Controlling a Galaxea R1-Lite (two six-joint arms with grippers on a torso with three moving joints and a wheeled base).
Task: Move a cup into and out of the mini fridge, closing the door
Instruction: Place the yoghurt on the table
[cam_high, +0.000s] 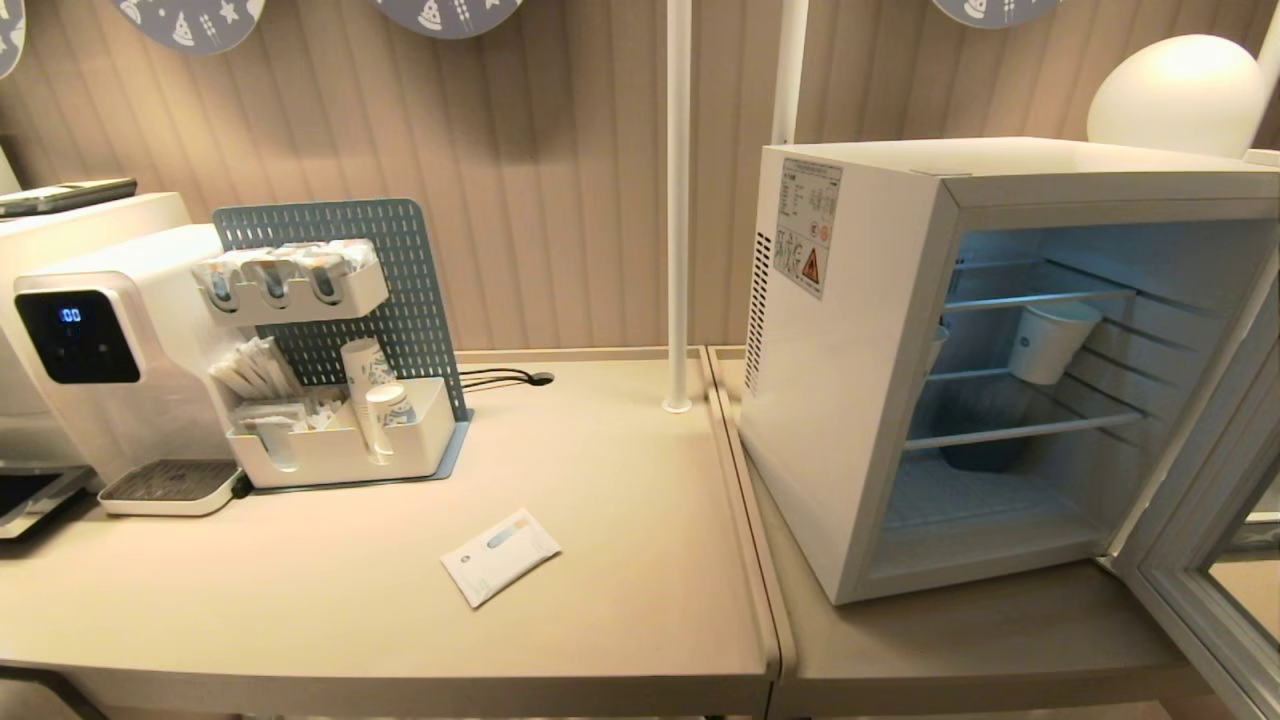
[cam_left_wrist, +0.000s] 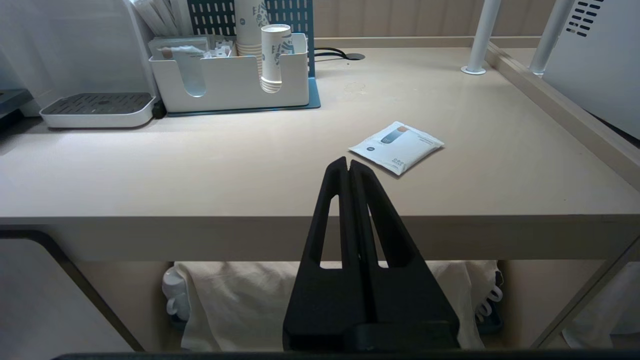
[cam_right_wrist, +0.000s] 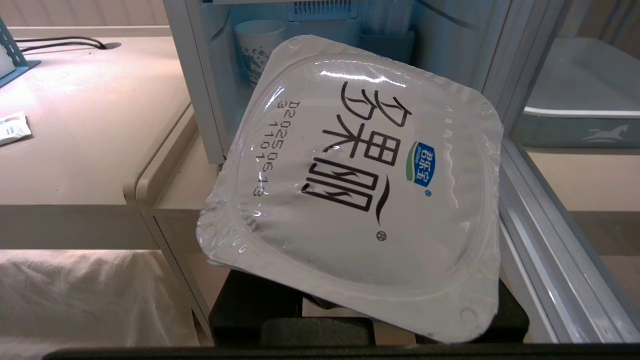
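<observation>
The cup's squarish white foil lid (cam_right_wrist: 360, 180), with black characters and a blue logo, fills the right wrist view. It sits tilted just above the black base of my right gripper (cam_right_wrist: 260, 305), which is shut on the cup; the fingers are hidden under the lid. The cup hangs in front of the open mini fridge (cam_high: 850, 400), above the table's height. The door (cam_high: 1200, 500) is swung wide to the right. My left gripper (cam_left_wrist: 348, 162) is shut and empty, parked before the table's front edge. Neither arm shows in the head view.
A white paper cup (cam_high: 1050, 340) and a dark container (cam_high: 985, 440) stand inside the fridge. On the left table are a water dispenser (cam_high: 90, 340), an organizer with paper cups (cam_high: 340, 440) and a flat sachet (cam_high: 500, 555). White poles (cam_high: 678, 200) rise behind.
</observation>
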